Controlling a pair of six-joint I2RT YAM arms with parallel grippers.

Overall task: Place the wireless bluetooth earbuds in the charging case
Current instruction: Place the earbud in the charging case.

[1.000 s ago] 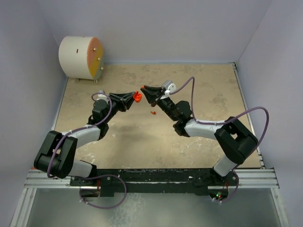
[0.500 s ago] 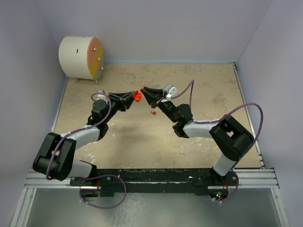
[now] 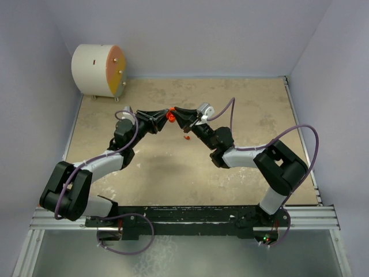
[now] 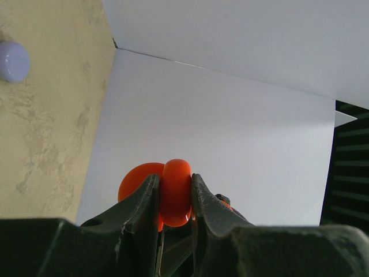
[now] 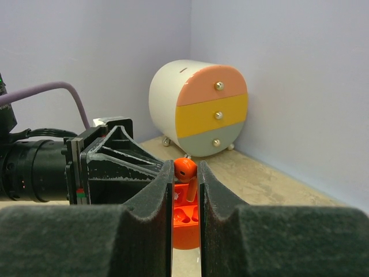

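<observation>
In the left wrist view my left gripper (image 4: pixel 174 180) is shut on the red charging case (image 4: pixel 176 193), with the case's open lid (image 4: pixel 134 182) behind the left finger. The right wrist view shows my right gripper (image 5: pixel 185 168) shut on a red earbud (image 5: pixel 185 169), stem pointing down just above the open case (image 5: pixel 185 222) and its wells. From above, the two grippers meet tip to tip at the case (image 3: pixel 170 117), over the middle of the table. A second red earbud (image 3: pixel 186 138) lies on the table just below them. The lavender earbuds are out of view.
A round white drawer cabinet (image 3: pixel 98 70) with pink, yellow and grey fronts stands in the back left corner. A lavender puck (image 4: pixel 12 60) lies on the beige tabletop (image 3: pixel 259 115). Purple-grey walls close in the back and sides.
My right gripper has stayed almost still with the earbud, and the left gripper has shifted slightly right and up with the case, closing the gap between them.
</observation>
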